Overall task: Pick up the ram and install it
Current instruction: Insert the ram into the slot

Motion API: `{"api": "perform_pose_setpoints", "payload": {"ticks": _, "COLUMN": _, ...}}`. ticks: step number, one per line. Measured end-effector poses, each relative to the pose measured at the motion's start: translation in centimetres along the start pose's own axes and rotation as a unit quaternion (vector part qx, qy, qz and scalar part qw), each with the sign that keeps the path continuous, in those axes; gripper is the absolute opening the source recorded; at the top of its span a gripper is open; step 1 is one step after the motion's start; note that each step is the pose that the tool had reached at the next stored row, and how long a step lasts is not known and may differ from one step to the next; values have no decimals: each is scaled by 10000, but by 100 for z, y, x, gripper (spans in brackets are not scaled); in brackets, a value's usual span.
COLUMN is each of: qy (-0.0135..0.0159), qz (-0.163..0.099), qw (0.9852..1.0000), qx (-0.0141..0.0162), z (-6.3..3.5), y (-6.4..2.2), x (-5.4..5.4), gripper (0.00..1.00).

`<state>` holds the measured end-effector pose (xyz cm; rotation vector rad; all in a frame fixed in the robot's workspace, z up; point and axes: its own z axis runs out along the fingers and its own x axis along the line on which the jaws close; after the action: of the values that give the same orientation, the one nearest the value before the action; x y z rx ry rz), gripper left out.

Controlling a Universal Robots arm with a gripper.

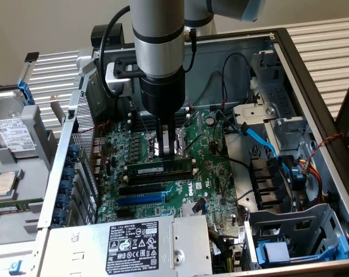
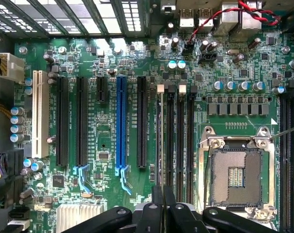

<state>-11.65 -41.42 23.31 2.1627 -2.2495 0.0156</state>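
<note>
Risk: motherboard (image 1: 211, 183) flex or a cracked memory slot (image 2: 171, 145) if the ram (image 1: 160, 169) is pressed skewed or with its notch off the key, and the white clips (image 2: 160, 89) then won't latch. The ram stands on edge along the outermost memory slot, on the expansion-slot side. End effector (image 1: 169, 151) looks clenched, nearly closed, on the ram's top edge, slightly off its middle.

Even indoor light; motherboard (image 1: 183, 186) shaded beneath arm (image 1: 158, 52); bright glare through vent grille (image 2: 64, 17)
</note>
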Motion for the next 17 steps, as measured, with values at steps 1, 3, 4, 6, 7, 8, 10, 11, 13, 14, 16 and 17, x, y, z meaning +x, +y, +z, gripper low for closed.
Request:
{"api": "perform_pose_setpoints", "payload": {"ticks": 1, "qy": 0, "qz": 0, "qw": 10000, "qx": 0, "z": 0, "y": 0, "x": 0, "gripper": 12}}
{"api": "perform_pose_setpoints", "payload": {"ticks": 3, "qy": 0, "qz": 5, "qw": 10000, "qx": 0, "z": 0, "y": 0, "x": 0, "gripper": 12}}
{"api": "perform_pose_setpoints", "payload": {"ticks": 4, "qy": 0, "qz": 7, "qw": 10000, "qx": 1, "z": 1, "y": 0, "x": 0, "gripper": 12}}
{"api": "perform_pose_setpoints", "payload": {"ticks": 6, "qy": -1, "qz": 9, "qw": 10000, "qx": 6, "z": 1, "y": -1, "x": 0, "gripper": 12}}
{"api": "perform_pose_setpoints", "payload": {"ticks": 7, "qy": -1, "qz": 11, "qw": 10000, "qx": 10, "z": 1, "y": 0, "x": 0, "gripper": 12}}
{"api": "perform_pose_setpoints", "payload": {"ticks": 8, "qy": 0, "qz": 12, "qw": 10000, "qx": 12, "z": 0, "y": 0, "x": 0, "gripper": 12}}
{"api": "perform_pose_setpoints", "payload": {"ticks": 10, "qy": 1, "qz": 12, "qw": 10000, "qx": 13, "z": 6, "y": 1, "x": 0, "gripper": 12}}
{"api": "perform_pose_setpoints", "payload": {"ticks": 11, "qy": 1, "qz": 12, "qw": 10000, "qx": 13, "z": 7, "y": 2, "x": 0, "gripper": 12}}
{"api": "perform_pose_setpoints", "payload": {"ticks": 13, "qy": 0, "qz": 13, "qw": 10000, "qx": 14, "z": 10, "y": 4, "x": 0, "gripper": 12}}
{"api": "perform_pose_setpoints", "payload": {"ticks": 14, "qy": 0, "qz": 13, "qw": 10000, "qx": 13, "z": 11, "y": 5, "x": 0, "gripper": 12}}
{"api": "perform_pose_setpoints", "payload": {"ticks": 16, "qy": 0, "qz": 12, "qw": 10000, "qx": 14, "z": 22, "y": 6, "x": -3, "gripper": 12}}
{"api": "perform_pose_setpoints", "payload": {"ticks": 17, "qy": 1, "qz": 12, "qw": 10000, "qx": 15, "z": 22, "y": 6, "x": -3, "gripper": 12}}
